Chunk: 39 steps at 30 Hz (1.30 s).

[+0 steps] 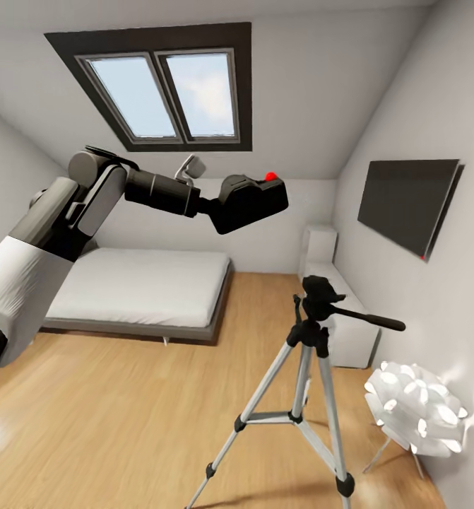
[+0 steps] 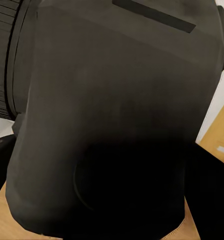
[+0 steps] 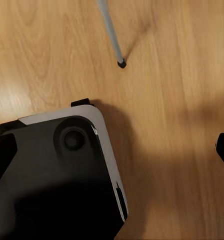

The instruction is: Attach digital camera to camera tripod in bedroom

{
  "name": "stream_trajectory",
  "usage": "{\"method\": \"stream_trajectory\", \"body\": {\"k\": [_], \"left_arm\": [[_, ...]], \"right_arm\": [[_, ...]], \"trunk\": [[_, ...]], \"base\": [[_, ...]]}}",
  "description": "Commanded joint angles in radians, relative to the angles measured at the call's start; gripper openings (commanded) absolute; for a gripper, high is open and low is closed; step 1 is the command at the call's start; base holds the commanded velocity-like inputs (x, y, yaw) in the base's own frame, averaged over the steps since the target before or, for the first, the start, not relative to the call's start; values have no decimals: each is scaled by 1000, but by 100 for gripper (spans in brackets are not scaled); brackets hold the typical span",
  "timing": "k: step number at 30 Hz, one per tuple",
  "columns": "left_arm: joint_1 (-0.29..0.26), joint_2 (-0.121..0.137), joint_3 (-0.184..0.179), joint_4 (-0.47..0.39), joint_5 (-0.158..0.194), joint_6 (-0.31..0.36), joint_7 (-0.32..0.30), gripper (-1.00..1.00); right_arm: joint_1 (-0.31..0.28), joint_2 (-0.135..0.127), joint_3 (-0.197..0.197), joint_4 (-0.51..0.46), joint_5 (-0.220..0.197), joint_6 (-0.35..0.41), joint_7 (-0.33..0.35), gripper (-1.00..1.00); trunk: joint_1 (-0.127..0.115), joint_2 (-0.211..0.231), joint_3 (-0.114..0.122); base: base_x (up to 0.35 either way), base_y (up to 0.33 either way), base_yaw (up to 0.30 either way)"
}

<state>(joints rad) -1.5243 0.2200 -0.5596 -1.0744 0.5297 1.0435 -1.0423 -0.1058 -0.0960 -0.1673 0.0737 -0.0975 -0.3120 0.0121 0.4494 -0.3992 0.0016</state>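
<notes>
The digital camera [image 1: 254,201] is held pinched in the left gripper [image 1: 226,205], raised well above and to the left of the camera tripod [image 1: 313,332], apparently so that it can be lowered onto the pan head [image 1: 320,291].

The camera [image 2: 117,115] sits right against the wrist lens, its dark grey body across most of the frame. The ribbed black lens barrel [image 2: 4,60] juts out sideways. Wood floor [image 2: 219,132] shows beyond.
</notes>
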Motion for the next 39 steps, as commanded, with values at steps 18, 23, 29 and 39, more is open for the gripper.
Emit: {"method": "stream_trajectory", "body": {"k": [18, 23, 29, 39], "left_arm": [[0, 8, -2, -1, 3, 4, -2, -100], [0, 9, -2, -1, 3, 4, -2, -100], [0, 10, -2, -1, 3, 4, -2, -100], [0, 10, -1, -1, 3, 4, -2, -100]], "right_arm": [[-2, 0, 0, 4, -10, -7, 3, 100], [-2, 0, 0, 4, -10, -7, 3, 100], [-2, 0, 0, 4, -10, -7, 3, 100], [-2, 0, 0, 4, -10, -7, 3, 100]], "trunk": [[1, -1, 0], [1, -1, 0], [1, -1, 0], [1, -1, 0]], "base": [[66, -100, 12], [4, -3, 0], [0, 0, 0], [0, 0, 0]]}}
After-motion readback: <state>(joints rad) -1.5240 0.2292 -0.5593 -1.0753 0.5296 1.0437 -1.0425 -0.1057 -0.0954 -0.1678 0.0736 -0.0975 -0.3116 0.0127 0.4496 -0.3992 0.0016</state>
